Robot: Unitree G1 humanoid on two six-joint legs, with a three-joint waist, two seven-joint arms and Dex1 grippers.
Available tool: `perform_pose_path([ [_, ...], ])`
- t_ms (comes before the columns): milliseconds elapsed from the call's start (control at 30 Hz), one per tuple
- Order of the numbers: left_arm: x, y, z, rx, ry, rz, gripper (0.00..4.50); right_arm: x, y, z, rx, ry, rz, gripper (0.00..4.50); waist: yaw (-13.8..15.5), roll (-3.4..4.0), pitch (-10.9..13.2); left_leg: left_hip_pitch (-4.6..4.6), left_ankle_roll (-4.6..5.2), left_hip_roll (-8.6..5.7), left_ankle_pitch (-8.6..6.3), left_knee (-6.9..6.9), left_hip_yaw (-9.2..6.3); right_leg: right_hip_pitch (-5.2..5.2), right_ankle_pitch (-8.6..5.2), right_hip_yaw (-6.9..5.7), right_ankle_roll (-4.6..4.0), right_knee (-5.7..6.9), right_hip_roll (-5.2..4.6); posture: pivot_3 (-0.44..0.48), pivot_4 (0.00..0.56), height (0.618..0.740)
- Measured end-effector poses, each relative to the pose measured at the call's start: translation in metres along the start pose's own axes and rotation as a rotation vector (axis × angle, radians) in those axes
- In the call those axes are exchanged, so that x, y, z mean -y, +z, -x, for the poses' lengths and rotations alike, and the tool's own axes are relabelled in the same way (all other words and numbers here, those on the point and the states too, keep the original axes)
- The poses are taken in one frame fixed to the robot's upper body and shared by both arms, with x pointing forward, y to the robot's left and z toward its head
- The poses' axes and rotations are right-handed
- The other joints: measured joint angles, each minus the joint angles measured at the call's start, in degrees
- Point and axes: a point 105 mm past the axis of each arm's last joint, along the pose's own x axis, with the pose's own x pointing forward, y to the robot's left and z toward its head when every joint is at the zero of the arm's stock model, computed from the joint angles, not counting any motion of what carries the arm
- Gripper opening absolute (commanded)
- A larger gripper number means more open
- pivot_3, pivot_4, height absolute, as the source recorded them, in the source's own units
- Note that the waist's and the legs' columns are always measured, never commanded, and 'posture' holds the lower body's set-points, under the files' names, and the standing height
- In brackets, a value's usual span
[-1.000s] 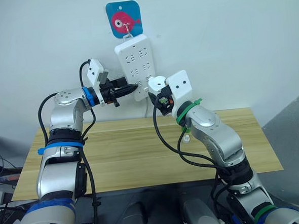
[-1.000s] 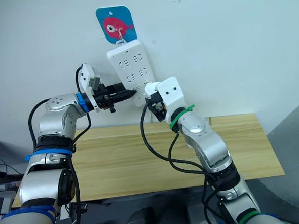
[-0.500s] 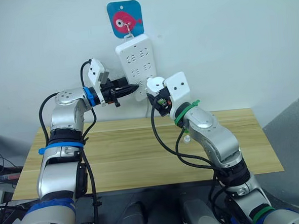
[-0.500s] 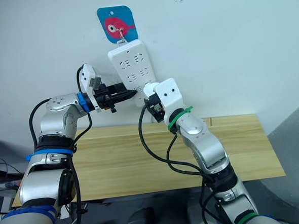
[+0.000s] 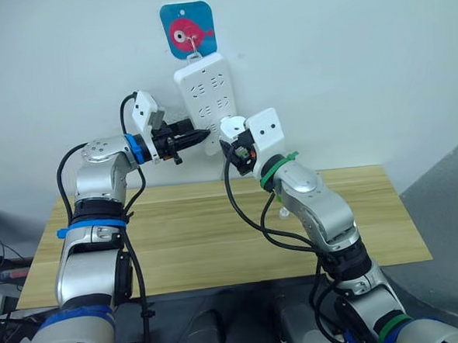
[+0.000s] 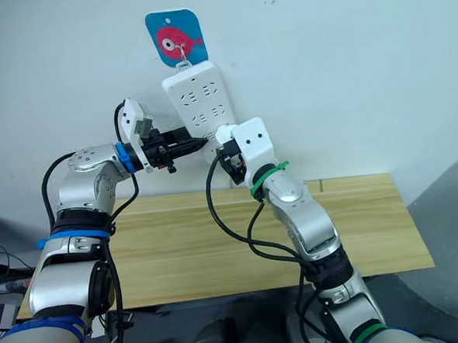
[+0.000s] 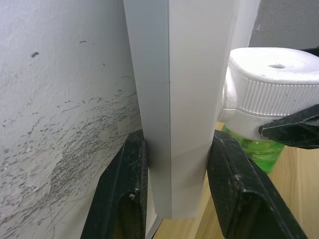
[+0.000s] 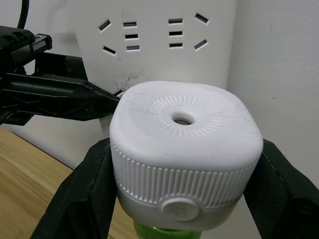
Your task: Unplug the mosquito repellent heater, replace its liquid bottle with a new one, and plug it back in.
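The mosquito repellent heater (image 8: 184,149) is a white rounded unit with a round vent hole, and a green liquid bottle (image 7: 254,149) sits under it. My right gripper (image 8: 182,199) is shut on its sides. It holds the heater (image 5: 232,127) against the lower right of the white power strip (image 5: 204,87) hanging on the wall. The prongs are hidden. My left gripper (image 7: 172,199) is shut on the strip's lower end, one black finger (image 7: 127,199) behind it and one in front.
The strip hangs from a blue hook plate with a pink fish (image 5: 188,30). Several free sockets (image 8: 149,35) show above the heater. A wooden table (image 5: 217,227) stands below both arms against the white wall. Black cables loop under the right arm.
My right arm has shifted a little to the left, bringing the heater closer to the strip's lower part. The left gripper has kept its hold on the strip.
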Motion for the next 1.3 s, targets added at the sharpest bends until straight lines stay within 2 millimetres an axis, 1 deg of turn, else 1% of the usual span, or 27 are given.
perform_pose_path([
  [267,-0.001,-0.001,0.005,-0.013,0.007,0.001,1.29,0.001,0.000,-0.007,-0.013,0.049,-0.016,3.06,-0.23,-0.03,-0.09,0.05,-0.01,0.03,0.02,0.00,0.01,0.00,0.00,-0.01,-0.01,0.06,0.02,-0.176,0.151,0.723],
  [600,-0.004,-0.003,0.009,-0.021,0.030,0.014,1.29,0.001,0.000,-0.014,-0.025,0.095,-0.039,3.05,-0.87,-0.05,-0.12,0.15,-0.05,0.01,0.20,0.02,-0.04,-0.03,0.00,0.00,-0.01,0.44,0.03,-0.173,0.147,0.723],
  [667,-0.004,-0.003,0.009,-0.020,0.030,0.013,1.29,0.000,0.000,-0.014,-0.025,0.099,-0.041,3.79,-0.94,-0.06,-0.12,0.15,-0.05,0.01,0.20,0.02,-0.04,-0.03,0.00,0.01,-0.01,0.44,0.03,-0.174,0.146,0.723],
  [733,0.000,-0.001,0.004,-0.006,0.011,0.015,1.29,-0.002,-0.003,-0.016,-0.037,0.094,-0.050,4.34,-0.77,-0.05,-0.13,0.11,-0.05,-0.07,0.20,-0.01,-0.13,-0.03,0.00,-0.02,-0.01,0.43,0.01,-0.174,0.146,0.723],
  [767,0.002,-0.001,0.002,0.000,0.005,0.017,1.29,-0.004,-0.002,-0.016,-0.038,0.090,-0.054,4.50,-0.50,-0.08,-0.14,0.02,-0.04,-0.06,0.20,-0.03,-0.18,-0.09,0.01,-0.05,-0.01,0.41,0.01,-0.174,0.146,0.723],
  [833,0.003,0.000,0.001,0.002,-0.007,0.006,1.29,-0.004,-0.003,-0.015,-0.041,0.084,-0.054,4.50,-0.17,-0.09,-0.15,0.00,-0.02,-0.11,0.18,-0.07,-0.20,-0.09,0.01,-0.05,-0.01,0.39,-0.02,-0.173,0.148,0.723],
  [967,0.004,0.002,0.000,0.006,-0.011,-0.012,1.29,-0.002,-0.008,-0.004,-0.053,0.072,-0.035,4.50,0.17,-0.09,-0.15,-0.09,0.01,-0.13,0.14,-0.26,-0.24,-0.09,0.01,-0.07,-0.02,0.05,-0.07,-0.175,0.150,0.723],
  [1133,-0.001,0.000,0.001,0.009,0.006,-0.022,1.29,-0.002,-0.016,0.022,-0.093,0.117,0.025,4.50,0.14,-0.09,-0.15,-0.10,0.01,-0.10,0.15,-0.19,-0.16,-0.05,0.01,-0.08,-0.01,-0.07,-0.06,-0.179,0.152,0.723],
  [1200,-0.003,-0.001,0.003,0.008,0.016,-0.027,2.01,-0.003,-0.017,0.028,-0.100,0.132,0.041,4.50,0.07,-0.09,-0.15,-0.09,0.01,-0.05,0.15,-0.13,-0.13,-0.04,0.00,-0.08,-0.01,-0.07,-0.02,-0.178,0.151,0.723],
  [1233,-0.007,-0.002,0.004,-0.008,0.037,-0.045,2.22,-0.004,-0.016,0.031,-0.101,0.143,0.054,4.50,0.07,-0.10,-0.15,-0.08,0.01,-0.05,0.16,-0.13,-0.14,-0.04,0.00,-0.08,-0.01,-0.05,-0.02,-0.179,0.152,0.723],
  [1300,-0.014,-0.007,0.011,-0.051,0.078,-0.080,2.78,-0.003,-0.013,0.036,-0.091,0.155,0.078,4.50,-0.11,-0.09,-0.15,-0.04,0.01,-0.03,0.16,-0.12,-0.11,-0.04,0.01,-0.06,-0.01,-0.01,0.02,-0.178,0.152,0.723],
])
